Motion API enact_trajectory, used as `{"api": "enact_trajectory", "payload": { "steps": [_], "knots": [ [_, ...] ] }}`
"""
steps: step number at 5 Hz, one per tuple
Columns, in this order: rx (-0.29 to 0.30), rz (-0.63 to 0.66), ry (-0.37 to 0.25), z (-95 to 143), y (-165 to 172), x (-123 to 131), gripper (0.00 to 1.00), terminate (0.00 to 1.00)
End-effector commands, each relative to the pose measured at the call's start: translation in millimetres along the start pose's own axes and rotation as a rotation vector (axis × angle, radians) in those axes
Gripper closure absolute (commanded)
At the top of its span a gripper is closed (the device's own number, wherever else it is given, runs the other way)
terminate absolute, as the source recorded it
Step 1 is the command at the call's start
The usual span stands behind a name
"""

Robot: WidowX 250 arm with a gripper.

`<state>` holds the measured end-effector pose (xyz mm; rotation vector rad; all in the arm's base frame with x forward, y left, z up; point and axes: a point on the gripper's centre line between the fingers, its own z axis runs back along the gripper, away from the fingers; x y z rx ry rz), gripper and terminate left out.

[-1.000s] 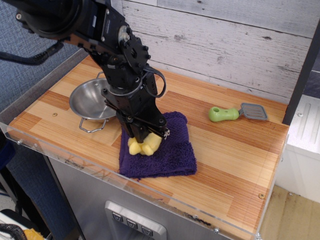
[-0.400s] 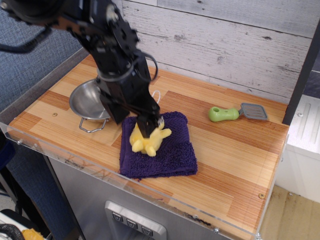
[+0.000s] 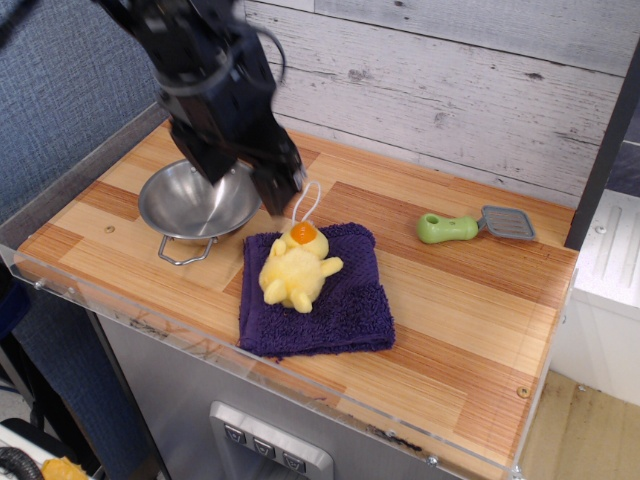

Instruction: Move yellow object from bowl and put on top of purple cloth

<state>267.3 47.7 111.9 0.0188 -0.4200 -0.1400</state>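
The yellow plush duck (image 3: 296, 268) lies on the purple cloth (image 3: 330, 305), orange beak up, its white string loop (image 3: 304, 199) reaching toward the back. The steel bowl (image 3: 192, 205) stands left of the cloth and holds nothing. My black gripper (image 3: 284, 190) hangs above the cloth's back left corner, just behind the duck, apart from it and holding nothing. Its fingers (image 3: 272, 189) look slightly parted, though the gap between them is hard to make out against the dark body.
A green-handled spatula (image 3: 474, 226) lies at the back right of the wooden table (image 3: 470, 320). A white plank wall (image 3: 450, 80) stands behind. A clear plastic lip (image 3: 300, 395) runs along the front edge.
My gripper let go of the duck and rose up and back to the left. The duck now lies free on the purple cloth.
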Motion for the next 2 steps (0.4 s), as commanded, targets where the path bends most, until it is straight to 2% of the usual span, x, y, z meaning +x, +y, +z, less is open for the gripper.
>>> {"api": "enact_trajectory", "payload": {
  "steps": [1,2],
  "knots": [
    [0.044,0.035,-0.114,48.8,14.4,1.8,0.0,0.0],
    [0.049,0.025,-0.134,58.5,16.6,2.9,0.0,1.0]
  ]
}}
